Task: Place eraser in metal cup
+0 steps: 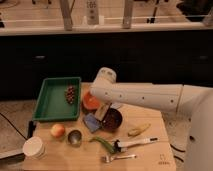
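Note:
The metal cup (75, 136) stands upright near the table's front left, just right of an orange fruit (57, 130). My gripper (103, 112) hangs down from the white arm (145, 95), between the blue cloth (91, 122) and the dark maroon bowl (112, 119). It is to the right of the cup and farther back on the table. A small tan block, the eraser (104, 109), shows at the gripper's tip. Whether it is gripped I cannot make out.
A green tray (52, 100) with grapes (71, 93) sits at the back left, an orange bowl (90, 101) beside it. A white paper cup (34, 147) stands at the front left corner. A green pepper (102, 142), brush (134, 143), fork (120, 158) and yellow banana-shaped piece (138, 130) lie toward the front.

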Controlling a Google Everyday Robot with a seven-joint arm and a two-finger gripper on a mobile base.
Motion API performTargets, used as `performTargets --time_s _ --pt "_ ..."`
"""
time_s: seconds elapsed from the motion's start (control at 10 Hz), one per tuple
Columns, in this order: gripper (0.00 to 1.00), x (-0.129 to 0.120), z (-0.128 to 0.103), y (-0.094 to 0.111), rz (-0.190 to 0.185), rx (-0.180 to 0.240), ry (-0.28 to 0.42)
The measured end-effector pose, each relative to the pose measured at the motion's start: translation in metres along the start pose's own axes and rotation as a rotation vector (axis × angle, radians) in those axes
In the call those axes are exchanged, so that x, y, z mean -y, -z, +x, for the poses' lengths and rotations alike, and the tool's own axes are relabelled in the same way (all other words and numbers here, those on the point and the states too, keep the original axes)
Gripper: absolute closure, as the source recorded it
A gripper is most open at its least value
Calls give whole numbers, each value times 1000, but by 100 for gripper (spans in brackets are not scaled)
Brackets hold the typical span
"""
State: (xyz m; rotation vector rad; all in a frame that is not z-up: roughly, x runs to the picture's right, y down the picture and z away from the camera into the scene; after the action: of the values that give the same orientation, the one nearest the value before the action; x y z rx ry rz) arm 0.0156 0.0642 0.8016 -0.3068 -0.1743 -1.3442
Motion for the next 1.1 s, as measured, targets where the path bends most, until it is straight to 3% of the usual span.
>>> performTargets --time_s 0.5,0.7,1.1 --pt "82 6 -2 1 10 5 68" --pt "77 7 -3 1 14 5 96" --pt "84 10 -7 4 22 8 156"
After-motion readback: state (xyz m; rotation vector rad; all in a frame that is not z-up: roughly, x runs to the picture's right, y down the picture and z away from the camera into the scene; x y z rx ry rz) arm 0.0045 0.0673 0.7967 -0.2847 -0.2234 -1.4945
